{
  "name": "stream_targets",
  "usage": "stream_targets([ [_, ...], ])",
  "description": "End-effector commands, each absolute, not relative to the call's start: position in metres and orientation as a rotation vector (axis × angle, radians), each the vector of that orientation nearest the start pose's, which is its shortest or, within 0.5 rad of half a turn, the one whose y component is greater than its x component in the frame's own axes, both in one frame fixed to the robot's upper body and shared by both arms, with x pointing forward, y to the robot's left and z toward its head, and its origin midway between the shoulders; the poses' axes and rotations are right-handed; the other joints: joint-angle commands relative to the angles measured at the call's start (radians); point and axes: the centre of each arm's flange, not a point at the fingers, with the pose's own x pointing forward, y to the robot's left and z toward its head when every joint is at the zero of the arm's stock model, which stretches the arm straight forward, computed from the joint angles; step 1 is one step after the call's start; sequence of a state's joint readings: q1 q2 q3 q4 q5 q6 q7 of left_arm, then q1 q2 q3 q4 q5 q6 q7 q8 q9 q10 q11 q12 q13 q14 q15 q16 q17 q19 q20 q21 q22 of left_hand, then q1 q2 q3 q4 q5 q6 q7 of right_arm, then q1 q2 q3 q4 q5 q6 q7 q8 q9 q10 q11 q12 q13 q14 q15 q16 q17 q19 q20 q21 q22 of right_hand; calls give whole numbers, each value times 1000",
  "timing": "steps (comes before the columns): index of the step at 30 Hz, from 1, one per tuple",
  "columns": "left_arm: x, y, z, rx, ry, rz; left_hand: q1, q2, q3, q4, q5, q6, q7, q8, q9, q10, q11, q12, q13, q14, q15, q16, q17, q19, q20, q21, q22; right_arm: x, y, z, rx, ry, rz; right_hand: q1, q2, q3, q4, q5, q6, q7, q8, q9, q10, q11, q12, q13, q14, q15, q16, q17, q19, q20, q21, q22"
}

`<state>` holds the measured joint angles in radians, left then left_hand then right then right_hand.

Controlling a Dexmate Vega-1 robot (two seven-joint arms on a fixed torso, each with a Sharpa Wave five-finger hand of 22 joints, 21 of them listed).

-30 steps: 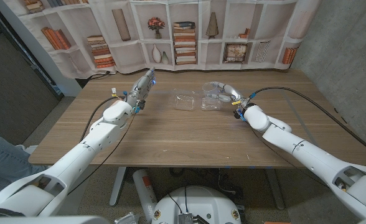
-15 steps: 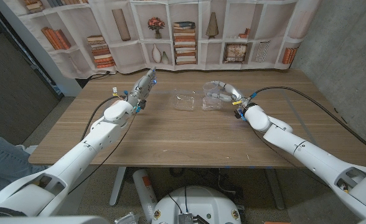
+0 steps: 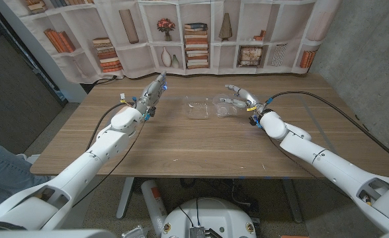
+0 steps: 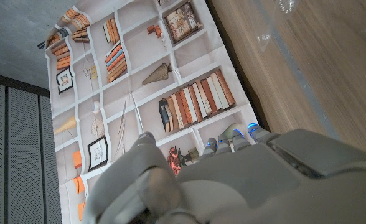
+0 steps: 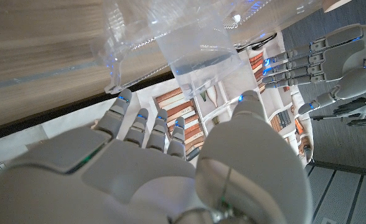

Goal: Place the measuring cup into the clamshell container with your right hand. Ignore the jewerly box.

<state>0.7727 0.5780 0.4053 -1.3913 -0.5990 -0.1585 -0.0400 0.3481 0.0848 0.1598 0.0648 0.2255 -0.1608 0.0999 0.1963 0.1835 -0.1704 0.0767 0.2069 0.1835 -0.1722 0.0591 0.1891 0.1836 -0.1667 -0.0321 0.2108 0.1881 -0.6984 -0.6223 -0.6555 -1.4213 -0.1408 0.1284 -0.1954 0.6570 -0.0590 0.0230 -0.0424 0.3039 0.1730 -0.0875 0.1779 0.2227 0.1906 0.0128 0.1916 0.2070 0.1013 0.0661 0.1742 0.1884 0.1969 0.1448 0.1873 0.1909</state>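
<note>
Cup [image 3: 225,110] sits on the counter [image 3: 201,142] just beside the clamshell [image 3: 198,107], right robot hand [image 3: 239,99] hovering spread and empty, so I'd grab it gently since clear plastic slips.

Your clear plastic clamshell container [image 3: 197,107] lies open on the far middle of the wooden table, its see-through shell faint against the grain. Just beside it, on the side toward your right arm, sits the clear measuring cup [image 3: 223,109], equally transparent and hard to outline; whether it touches the container cannot be told. In the right wrist view, the cup [image 5: 201,59] shows as a glassy, squarish form against the container's crinkled wall [image 5: 130,25].
</note>
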Motion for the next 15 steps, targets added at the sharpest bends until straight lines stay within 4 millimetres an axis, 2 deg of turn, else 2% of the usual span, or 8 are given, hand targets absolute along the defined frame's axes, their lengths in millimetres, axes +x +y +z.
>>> stream_targets([
  [1, 647, 278, 18, 101, -583, -260, 5, 7, -3, 2, -4, 6, -2, 4, 5, -44, -7, 0, 5, -147, 1, -1, 2, -242, -11, 3, 3, 644, -201, -6, -900, -707, 116, -8, 1, -8, 0, 10, -8, 0, 2, -1, -5, 1, 6, 2, -4, 1, 6, 3, -3, -4, 4, 1],
  [7, 646, 277, 18, 101, -587, -264, 6, 7, -3, 2, -4, 7, -4, 4, 5, -43, -8, 0, 5, -147, 2, 0, 2, -243, -11, 3, 3, 640, -202, -5, -890, -714, 109, -12, 2, -11, 2, 15, -4, 2, 7, -2, -6, 6, 9, 2, -5, 0, 8, 3, -7, -7, 4, 1],
  [10, 646, 276, 18, 101, -586, -265, 6, 7, -4, 2, -4, 7, -4, 4, 5, -43, -8, 0, 5, -147, 6, 0, 2, -243, -11, 3, 3, 639, -204, -4, -888, -717, 105, -16, 3, -13, 5, 19, -2, 0, 11, -4, -1, 5, 14, 2, 5, 18, 13, 3, -2, -1, 8, 1],
  [15, 645, 276, 18, 103, -588, -264, 6, 8, -4, 2, -4, 7, -3, 4, 5, -43, -8, 0, 5, -147, 4, 0, 2, -242, -11, 3, 3, 636, -204, -2, -889, -728, 101, -19, 3, -15, 6, 21, 2, 1, 13, -5, 1, 6, 16, 2, 9, 18, 15, 3, 0, 2, 10, 1],
])
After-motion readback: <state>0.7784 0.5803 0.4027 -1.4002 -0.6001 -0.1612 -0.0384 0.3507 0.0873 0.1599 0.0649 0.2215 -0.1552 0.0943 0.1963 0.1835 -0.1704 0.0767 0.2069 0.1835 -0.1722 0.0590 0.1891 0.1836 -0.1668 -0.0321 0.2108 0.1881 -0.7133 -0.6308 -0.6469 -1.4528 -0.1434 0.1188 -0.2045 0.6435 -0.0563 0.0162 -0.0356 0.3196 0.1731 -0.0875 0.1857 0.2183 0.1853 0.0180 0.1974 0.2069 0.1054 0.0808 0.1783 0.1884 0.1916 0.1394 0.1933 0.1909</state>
